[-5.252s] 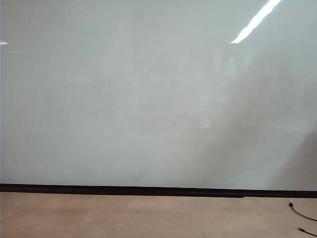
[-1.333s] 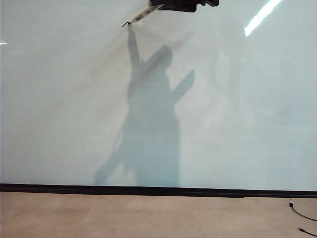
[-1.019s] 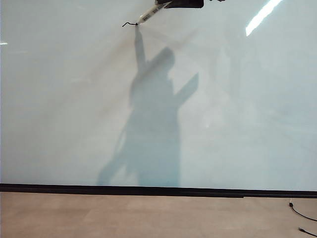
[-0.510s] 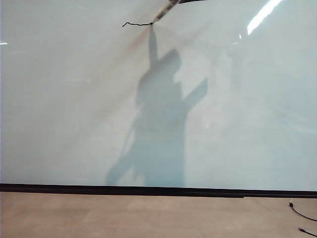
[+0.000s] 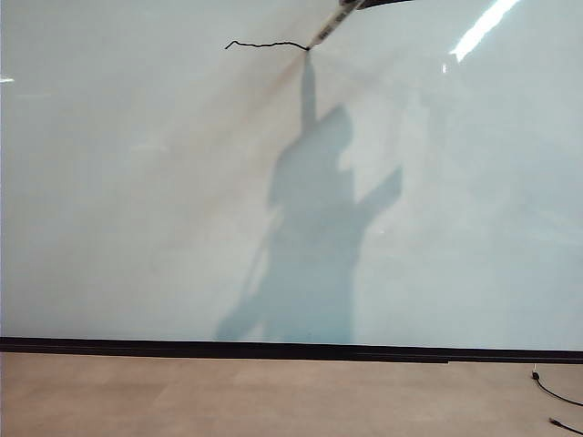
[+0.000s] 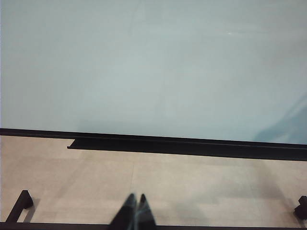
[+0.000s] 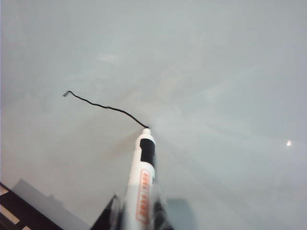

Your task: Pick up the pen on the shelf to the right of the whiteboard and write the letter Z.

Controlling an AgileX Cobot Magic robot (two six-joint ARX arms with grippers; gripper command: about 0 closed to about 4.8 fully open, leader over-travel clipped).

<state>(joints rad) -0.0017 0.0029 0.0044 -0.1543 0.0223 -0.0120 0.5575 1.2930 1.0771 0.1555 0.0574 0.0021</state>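
The top stroke of the letter Z (image 5: 266,44) has been lengthened on the whiteboard (image 5: 137,200) by the pen (image 7: 140,184), clamped in the right end effector (image 7: 136,215); the diagonal is judged next. The left end effector (image 6: 135,214) is parked closed and empty above the floor.

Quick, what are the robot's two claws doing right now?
Left gripper: shut, holding nothing, low over the beige floor.
Right gripper: shut on the slim grey-white pen, tip on the glossy pale whiteboard.

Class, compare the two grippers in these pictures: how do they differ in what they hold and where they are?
The right gripper is shut on the pen, whose tip touches the whiteboard at the end of a black line; the left gripper holds nothing. The right works high on the board; the left hangs low over the beige floor. Both have their fingers closed.
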